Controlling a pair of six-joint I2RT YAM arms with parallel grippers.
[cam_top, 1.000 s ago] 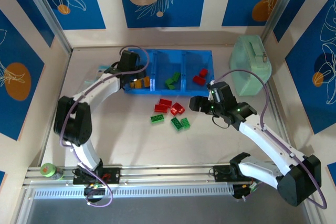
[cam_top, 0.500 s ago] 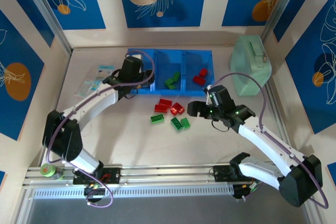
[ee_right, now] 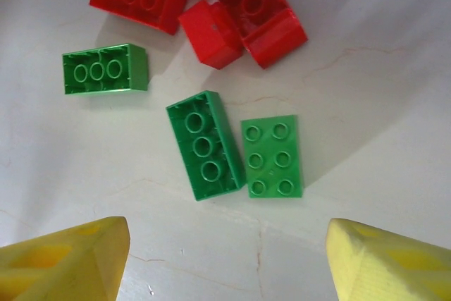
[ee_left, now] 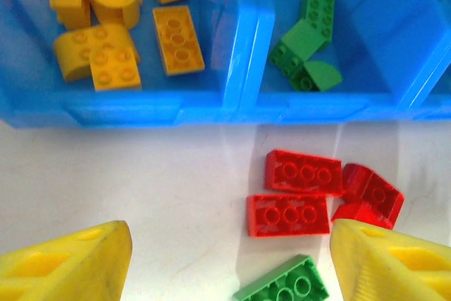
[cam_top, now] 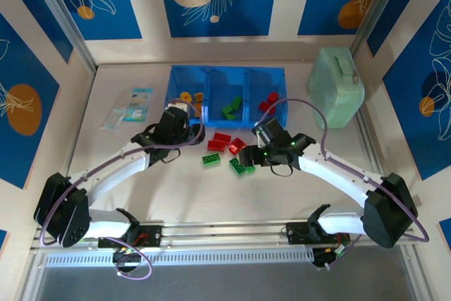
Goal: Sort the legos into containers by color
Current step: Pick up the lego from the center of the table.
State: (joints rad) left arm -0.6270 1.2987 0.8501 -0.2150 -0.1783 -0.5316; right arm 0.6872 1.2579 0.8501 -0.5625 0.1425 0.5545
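The containers (cam_top: pixel 225 70) are three joined blue bins at the back of the table. Yellow legos (ee_left: pixel 106 33) lie in the left bin, green ones (ee_left: pixel 306 40) in the middle bin, red ones (cam_top: pixel 270 101) in the right bin. In front of the bins lie loose red legos (cam_top: pixel 222 140) and green legos (cam_top: pixel 242 166). My left gripper (cam_top: pixel 196 134) hovers open just left of the red bricks (ee_left: pixel 289 214), nothing between its fingers. Over the green bricks (ee_right: pixel 204 144) hangs my right gripper (cam_top: pixel 255 147), also open and holding nothing.
A mint-green lidded case (cam_top: pixel 337 86) stands to the right of the bins. A flat plastic packet (cam_top: pixel 130 107) lies left of them. A green-capped jar sits at the near left rail. Walls close in the table on three sides.
My left gripper has drawn back from the left bin toward the loose red bricks. My right gripper has swung left, over the loose green bricks.
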